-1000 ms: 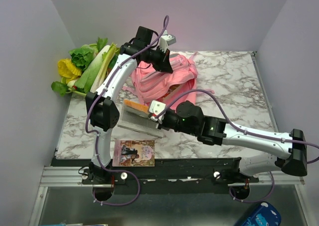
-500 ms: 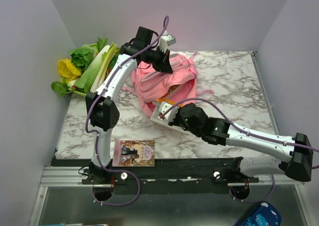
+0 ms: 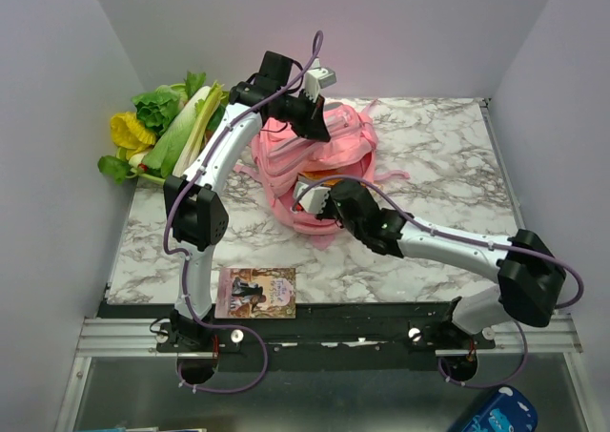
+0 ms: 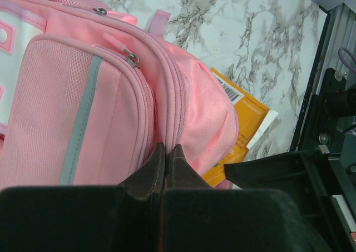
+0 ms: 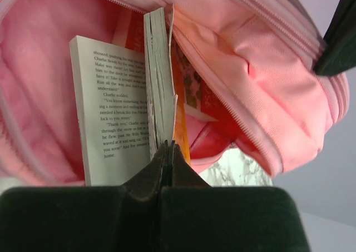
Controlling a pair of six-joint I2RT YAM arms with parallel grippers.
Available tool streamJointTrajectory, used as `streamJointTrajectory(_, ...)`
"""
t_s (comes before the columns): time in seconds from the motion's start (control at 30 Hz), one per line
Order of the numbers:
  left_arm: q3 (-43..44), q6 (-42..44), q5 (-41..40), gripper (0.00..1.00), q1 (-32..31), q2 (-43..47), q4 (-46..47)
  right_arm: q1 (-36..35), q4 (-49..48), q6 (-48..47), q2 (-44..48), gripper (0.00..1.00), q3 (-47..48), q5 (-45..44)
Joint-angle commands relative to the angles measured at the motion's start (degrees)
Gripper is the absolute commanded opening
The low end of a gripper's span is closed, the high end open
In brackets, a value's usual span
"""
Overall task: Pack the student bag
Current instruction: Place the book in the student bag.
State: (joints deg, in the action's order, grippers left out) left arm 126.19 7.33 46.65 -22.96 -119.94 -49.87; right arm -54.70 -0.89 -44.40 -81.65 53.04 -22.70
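Lower left of the top view, a picture book (image 3: 255,292) lies unpacked on the table (image 3: 438,136). At centre, the left hand (image 4: 167,152) pinches the student bag (image 3: 351,134); the right hand (image 5: 168,149) grips a paperback (image 5: 158,85) partly inside its mouth. Packing looks partway done.

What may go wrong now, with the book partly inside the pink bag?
The book in the right claw has a page fanned open; pushing deeper may crease it. The left claw pinches only a thin fold of the student bag; if it slips, the mouth may sag onto the book.
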Motion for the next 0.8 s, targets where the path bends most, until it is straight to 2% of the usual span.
streamJointTrajectory(0.0, 1.2, 0.8, 3.3, 0.0, 1.0, 3.1, -0.1, 0.5, -14.9, -8.1, -4.5, 0.0, 2.9, 1.0)
streamJointTrajectory(0.2, 1.0, 2.7, 3.8, 0.0, 1.0, 3.3, -2.0, 0.9, -18.2, -11.3, -7.3, 0.01, 4.9, 4.9)
streamJointTrajectory(0.4, 0.9, 2.3, 5.5, 0.0, 0.9, 3.7, -2.4, 3.4, -26.4, -14.1, -16.3, 0.01, 6.6, 9.4)
streamJointTrajectory(0.6, 1.1, 0.8, 7.3, 0.0, 0.8, 4.2, -2.3, 5.6, -30.2, -11.3, -26.4, 0.01, 12.8, 7.7)
streamJointTrajectory(0.7, 0.9, 0.2, 7.7, 0.0, 0.7, 4.0, -2.3, 5.6, -29.1, -7.8, -26.9, 0.25, 14.7, 7.2)
streamJointTrajectory(0.73, 0.7, 0.3, 7.6, 0.0, 0.7, 4.0, -2.2, 5.6, -27.9, -6.3, -26.4, 0.52, 15.0, 7.3)
streamJointTrajectory(0.77, 0.5, 0.4, 7.5, 0.0, 0.7, 3.9, -2.3, 5.6, -25.8, -4.7, -25.7, 0.62, 15.1, 7.2)
